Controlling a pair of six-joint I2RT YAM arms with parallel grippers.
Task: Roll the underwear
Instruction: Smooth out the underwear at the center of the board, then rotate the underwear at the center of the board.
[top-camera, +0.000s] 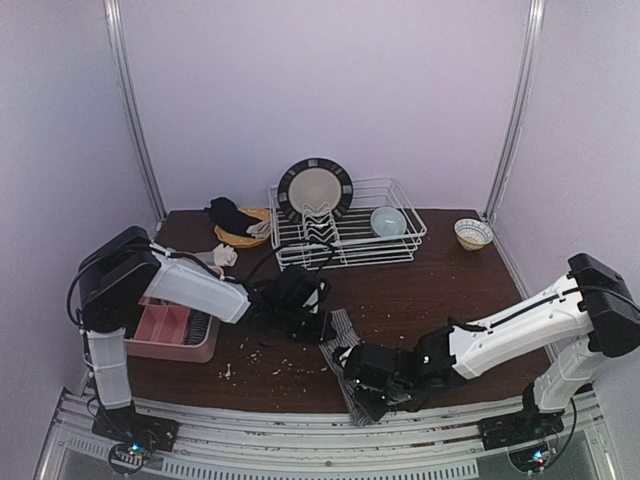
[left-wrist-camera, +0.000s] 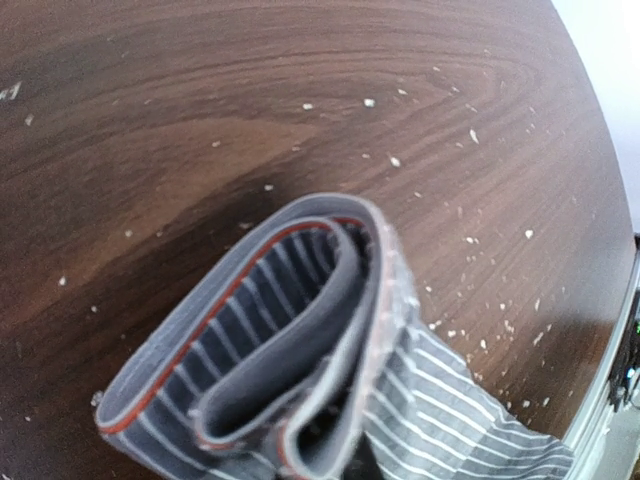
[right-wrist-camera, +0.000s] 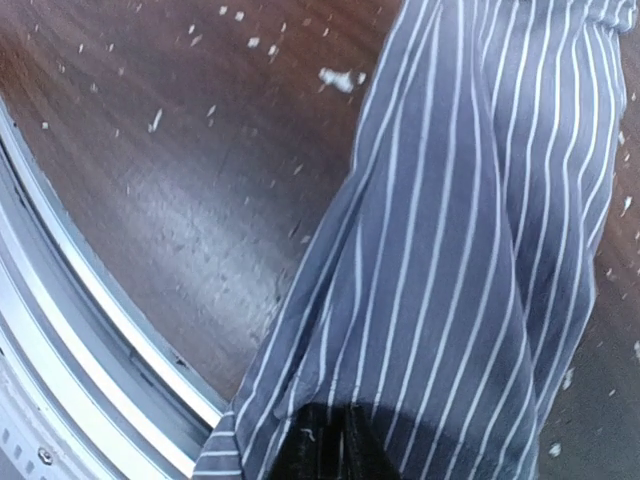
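L gripper (top-camera: 316, 304) pinched shut on striped underwear (left-wrist-camera: 300, 330) waistband, R gripper (top-camera: 363, 386) clamped on near end

Both arms low over table (top-camera: 430, 290). Left gripper (top-camera: 305, 300) at far end of striped underwear (top-camera: 345, 325), right gripper (top-camera: 368, 388) at its near end by the table edge. Jaws too dark, probably pinching cloth. Dish rack (top-camera: 400, 245) behind, pink tray (top-camera: 170, 345) left.

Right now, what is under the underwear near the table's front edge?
Around the underwear only the dark wooden table, scattered with white crumbs, shows, so it appears to lie straight on the wood. The table surface beneath the cloth itself is covered.
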